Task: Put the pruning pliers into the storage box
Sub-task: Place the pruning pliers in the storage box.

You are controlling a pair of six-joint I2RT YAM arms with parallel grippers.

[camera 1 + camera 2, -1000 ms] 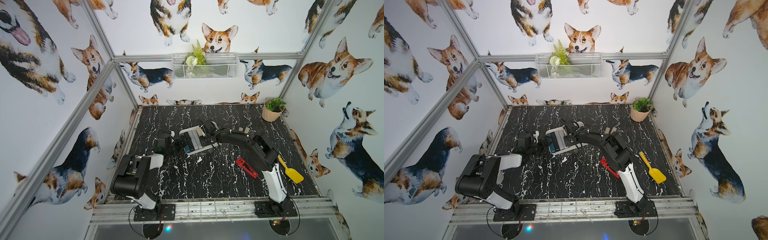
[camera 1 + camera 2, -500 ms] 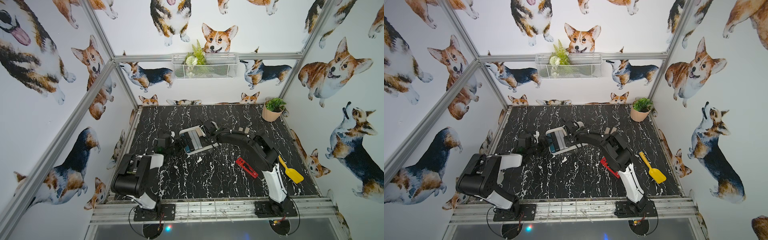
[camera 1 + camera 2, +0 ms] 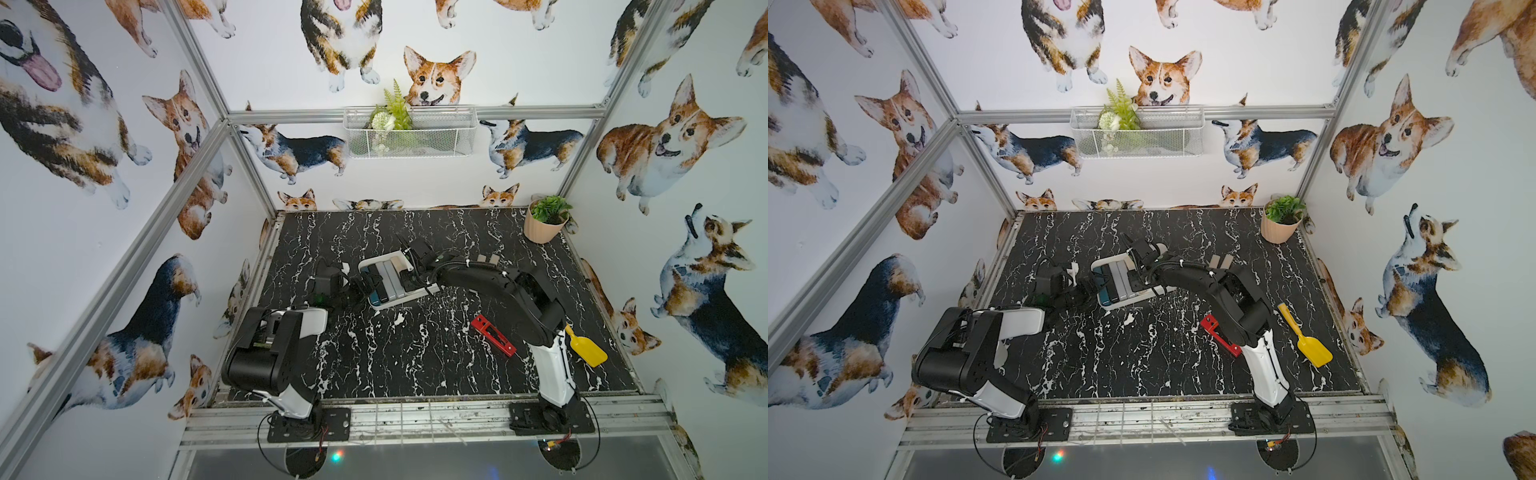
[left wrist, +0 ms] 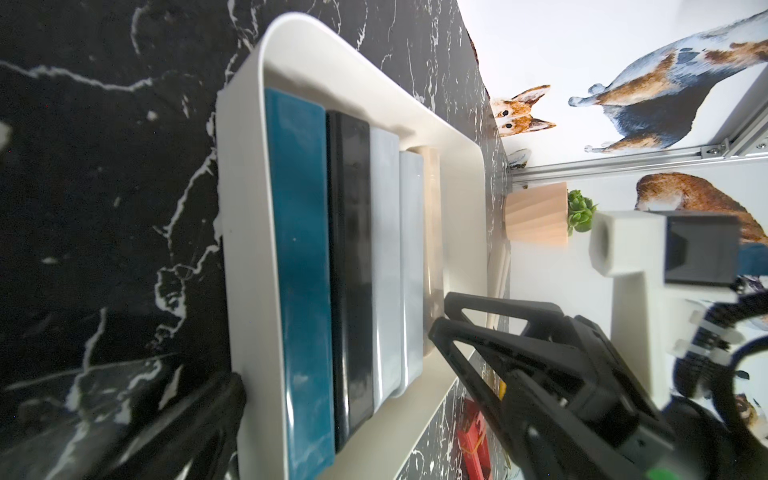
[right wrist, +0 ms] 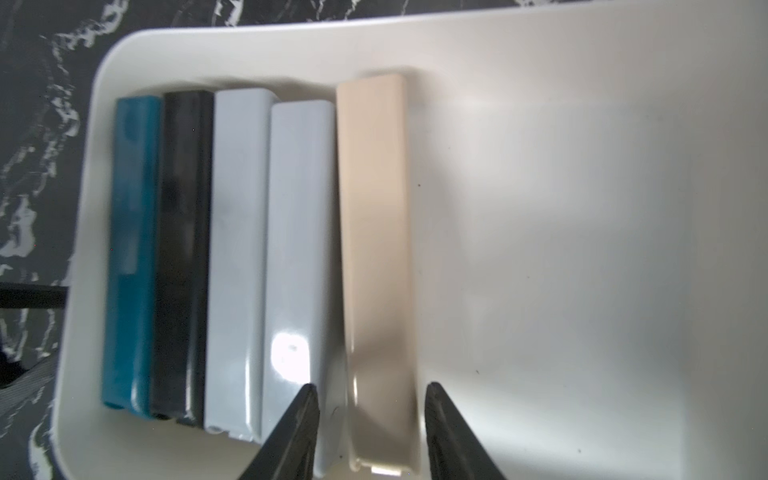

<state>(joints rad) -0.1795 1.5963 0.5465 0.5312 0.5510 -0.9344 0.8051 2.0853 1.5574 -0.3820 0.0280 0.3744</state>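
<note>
Beige plastic lay between the jaws of the right gripper (image 5: 370, 388), which stood apart on either side of the beige bar (image 5: 378, 257), neither one pinching it as far as I could see. That bar rested in the storage box (image 5: 582, 208), just beside the grey bars (image 5: 299, 249), the black bar (image 5: 183, 249) and the teal bar (image 5: 133, 249). It sat a touch askew. A fingertip catching its end on the way up could, I reckoned, tip it onto its grey neighbour. The left gripper (image 3: 360, 286) gaped empty at the box's end, near enough to nudge it. The red pliers (image 3: 493, 335) waited out on the table (image 3: 374, 353), well apart.
</note>
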